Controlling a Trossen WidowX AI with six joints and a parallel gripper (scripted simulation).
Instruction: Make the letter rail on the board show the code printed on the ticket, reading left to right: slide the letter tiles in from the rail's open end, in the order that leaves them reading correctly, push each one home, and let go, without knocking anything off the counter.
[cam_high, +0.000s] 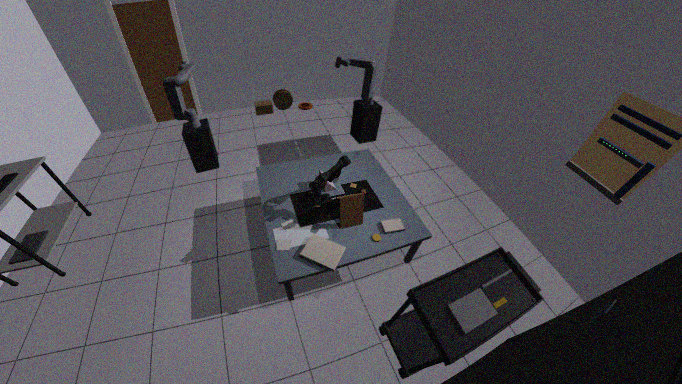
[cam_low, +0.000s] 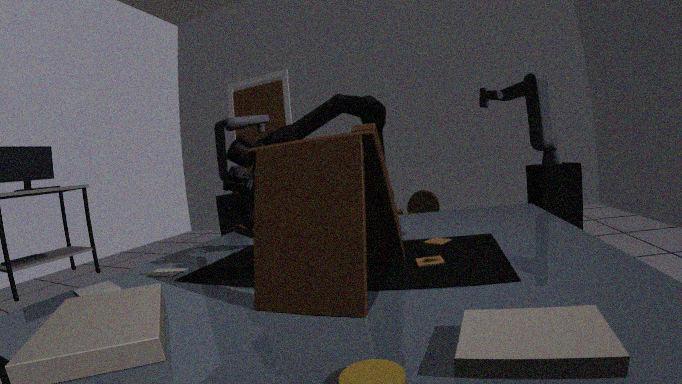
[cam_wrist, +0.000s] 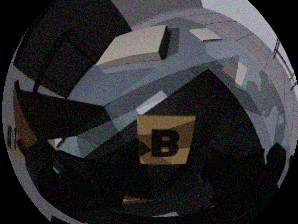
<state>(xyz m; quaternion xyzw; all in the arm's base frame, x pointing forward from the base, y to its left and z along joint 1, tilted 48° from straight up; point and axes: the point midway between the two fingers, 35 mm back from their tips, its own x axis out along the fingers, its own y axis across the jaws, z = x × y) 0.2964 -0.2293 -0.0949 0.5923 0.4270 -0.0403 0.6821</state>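
My gripper (cam_high: 318, 201) (cam_wrist: 165, 143) is shut on the letter tile B (cam_wrist: 184, 131), whose letter reads upright in the wrist view. Gripper and tile are above the left part of the black mat (cam_high: 306, 214) (cam_low: 480, 265), beside the brown board (cam_high: 351, 212) (cam_low: 310, 230). The top and exterior views see the board from behind, so its rail and the ticket are hidden. One tile (cam_high: 353, 185) (cam_low: 438, 241) lies flat on the mat on the board's other side. A second tile (cam_high: 364, 191) (cam_low: 430, 260) lies near it, its dark letter unreadable.
A thick cream book (cam_high: 322, 251) (cam_low: 90, 325) (cam_wrist: 137, 46) lies at the counter's near left. A smaller pale block (cam_high: 392, 225) (cam_low: 535, 332) and a yellow disc (cam_high: 376, 237) (cam_low: 372, 372) lie at the near right. White sheets (cam_high: 291, 237) lie left of the board.
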